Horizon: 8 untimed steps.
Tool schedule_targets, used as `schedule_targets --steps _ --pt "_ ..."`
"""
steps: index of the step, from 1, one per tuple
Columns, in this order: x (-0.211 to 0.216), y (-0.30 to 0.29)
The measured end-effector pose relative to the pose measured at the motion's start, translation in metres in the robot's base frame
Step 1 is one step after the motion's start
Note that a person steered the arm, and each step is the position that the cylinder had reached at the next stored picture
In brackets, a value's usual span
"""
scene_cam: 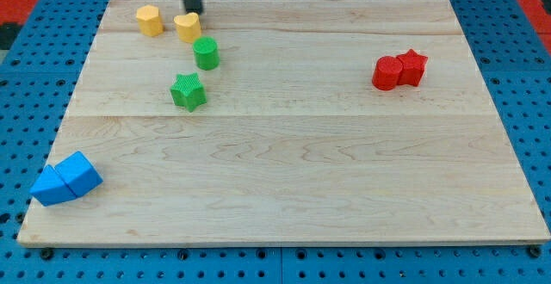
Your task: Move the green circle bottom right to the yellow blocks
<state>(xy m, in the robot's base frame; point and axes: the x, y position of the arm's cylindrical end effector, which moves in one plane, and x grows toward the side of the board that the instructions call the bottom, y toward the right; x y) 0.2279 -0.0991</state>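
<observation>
The green circle (206,53) stands near the view's top left, just below and right of a yellow heart block (188,27). A second yellow block (150,20) sits left of that one. My tip (194,11) is at the top edge of the board, touching or just behind the yellow heart block's upper right, above the green circle. A green star (188,91) lies below the green circle.
A red cylinder (386,73) and a red star (412,66) sit together at the view's right. Two blue blocks, a triangle (50,188) and a cube (80,173), sit at the bottom left corner of the wooden board (301,163).
</observation>
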Motion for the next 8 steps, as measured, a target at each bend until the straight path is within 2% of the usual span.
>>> schedule_targets --steps 1,2,3,4,5,6,7,8 --pt "0.045 0.015" --pt "0.043 -0.09" --pt "0.037 -0.055" --pt "0.05 0.065" --pt "0.092 0.077" --pt "0.097 -0.031" --pt "0.098 -0.076" --pt "0.159 -0.073"
